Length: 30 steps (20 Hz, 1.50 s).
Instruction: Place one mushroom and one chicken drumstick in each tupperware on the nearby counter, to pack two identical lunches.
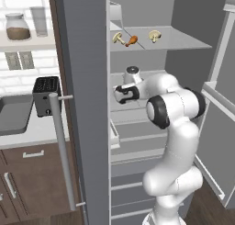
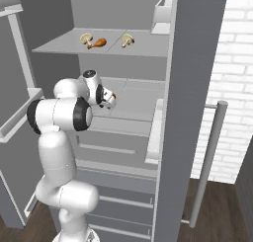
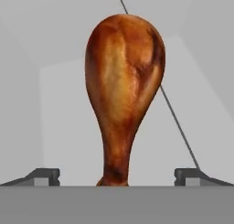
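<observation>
A chicken drumstick (image 3: 123,90), orange-brown, lies on the fridge's middle shelf. Its thin bone end sits between my gripper's (image 3: 116,177) wide-apart fingertips (image 3: 43,176), which do not touch it. In the right base view, a sliver of this drumstick (image 2: 113,95) peeks out past the open gripper (image 2: 110,100). The hand (image 1: 123,93) reaches into the fridge. On the upper shelf lie two mushrooms (image 1: 118,37) (image 1: 154,35) with another drumstick (image 1: 131,40) between them. A dark grey tupperware (image 1: 13,114) rests on the counter (image 1: 41,133) at the far left.
The open fridge door (image 1: 85,104) with its long bar handle (image 1: 62,150) stands between the fridge and the counter. A black toaster (image 1: 46,94) sits beside the tub. Jars (image 1: 17,27) stand on a wall shelf. A second door (image 1: 220,127) hangs open on the right.
</observation>
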{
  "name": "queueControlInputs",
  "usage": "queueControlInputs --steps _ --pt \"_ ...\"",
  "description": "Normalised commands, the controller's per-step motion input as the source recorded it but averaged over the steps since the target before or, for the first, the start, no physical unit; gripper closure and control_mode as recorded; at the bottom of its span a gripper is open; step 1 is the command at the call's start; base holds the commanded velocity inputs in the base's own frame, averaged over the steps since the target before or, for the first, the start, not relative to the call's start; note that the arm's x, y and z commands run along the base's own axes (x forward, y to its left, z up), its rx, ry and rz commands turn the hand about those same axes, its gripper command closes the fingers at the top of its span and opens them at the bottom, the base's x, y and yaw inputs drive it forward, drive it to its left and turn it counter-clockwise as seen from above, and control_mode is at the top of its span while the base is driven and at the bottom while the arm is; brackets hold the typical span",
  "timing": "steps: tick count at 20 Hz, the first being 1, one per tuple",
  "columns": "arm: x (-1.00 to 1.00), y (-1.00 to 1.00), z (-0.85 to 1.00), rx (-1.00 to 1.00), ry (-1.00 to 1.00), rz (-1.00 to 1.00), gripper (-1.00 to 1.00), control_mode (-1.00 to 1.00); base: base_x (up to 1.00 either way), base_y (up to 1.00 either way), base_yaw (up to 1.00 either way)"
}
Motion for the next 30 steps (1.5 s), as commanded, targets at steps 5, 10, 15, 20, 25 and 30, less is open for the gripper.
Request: queueControlInputs --steps 5,10,15,20,25,30 --pt "0.63 0.0 -0.26 0.0 0.0 -0.02 -1.0 -1.0 0.0 0.0 0.0" --pt "0.4 0.0 -0.42 0.0 0.0 -0.05 -1.0 -1.0 0.0 0.0 0.0" --pt "0.0 0.0 -0.72 0.0 0.01 -0.12 1.0 -1.0 0.0 0.0 0.0" --pt "-0.31 0.0 -0.59 0.0 0.0 -0.08 1.0 -1.0 0.0 0.0 0.0" --pt "-0.97 -0.02 -0.22 0.01 0.0 -0.01 1.0 -1.0 0.0 0.0 0.0" --pt "-1.0 -0.26 -0.04 0.04 -0.04 0.0 1.0 -1.0 0.0 0.0 0.0"
